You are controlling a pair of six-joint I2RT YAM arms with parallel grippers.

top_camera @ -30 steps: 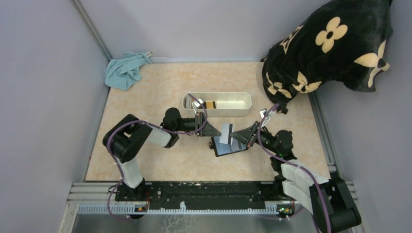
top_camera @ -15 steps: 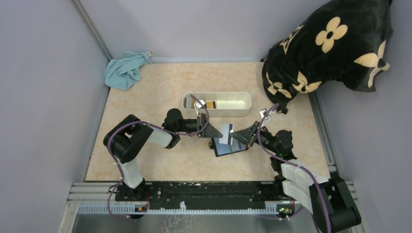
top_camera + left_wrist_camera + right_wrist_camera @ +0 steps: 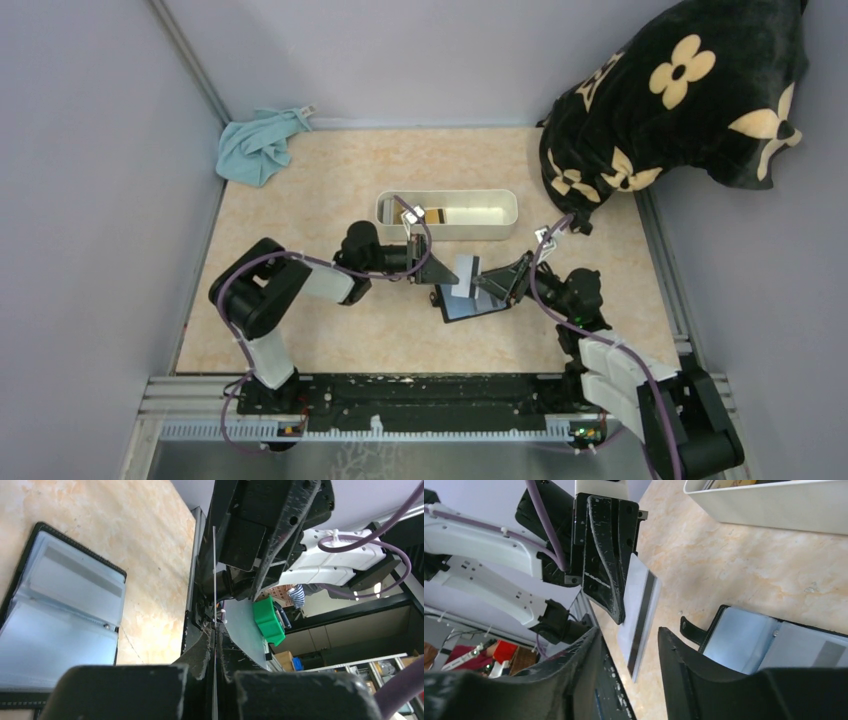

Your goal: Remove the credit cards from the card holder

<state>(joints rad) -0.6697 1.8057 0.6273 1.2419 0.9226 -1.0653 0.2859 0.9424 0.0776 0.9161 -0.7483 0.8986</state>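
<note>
My view: pale walls [image 3: 400, 60], marbled table [image 3: 300, 200].
I see plain lavender-grey panels boxing in an evenly lit beige top; a teal cloth [image 3: 258, 145] lies crumpled in its far left corner, a black flowered cushion [image 3: 680, 100] slumps at far right.

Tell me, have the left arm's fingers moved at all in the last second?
Yes. Judged against the white tray, the left fingers have crept rightward across the table and now pinch the credit card.
</note>
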